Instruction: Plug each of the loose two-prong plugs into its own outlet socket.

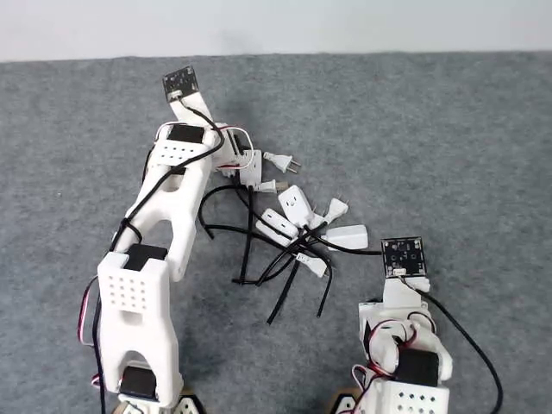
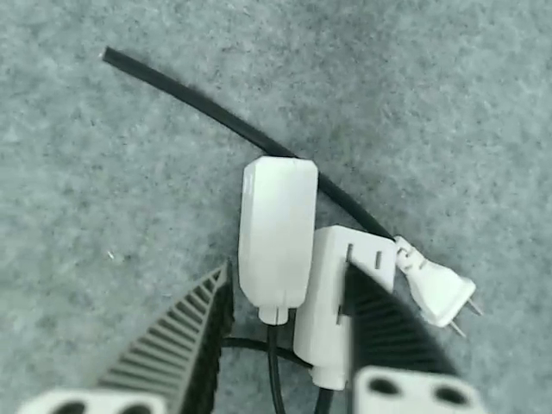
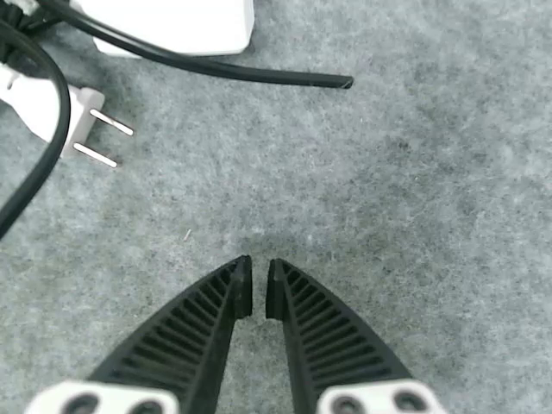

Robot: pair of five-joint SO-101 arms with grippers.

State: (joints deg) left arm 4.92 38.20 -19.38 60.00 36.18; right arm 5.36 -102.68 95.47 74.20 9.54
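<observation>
Two grippers, two different states. On the left gripper (image 2: pixel 287 274) the jaws stand apart and straddle a white socket block (image 2: pixel 276 224) near its cable end. Firm contact cannot be confirmed, so treat the block as unclamped. A second socket block (image 2: pixel 332 289) lies against the first, partly under one finger, with its slots facing up. A loose plug (image 2: pixel 435 289) lies just beside that block, prongs pointing away from the gripper. Judgement: the straddle prepares a hold on the block, so that a plug can be pushed in against it.

On the right gripper (image 3: pixel 259 289) the fingers are all but together and hold nothing, over bare grey mat (image 3: pixel 414 172). A further plug (image 3: pixel 69 121) lies ahead and off to one side, its prongs free of the black cable (image 3: pixel 216 67) that curves past it.

Clearance: in the high view, plugs, sockets and cords form one tangle (image 1: pixel 297 220) between the arms. Open mat borders it on the far and right sides, and the mat's far edge is well apart from it. Cords trail from the near side, so expect drag if a single block is lifted.
</observation>
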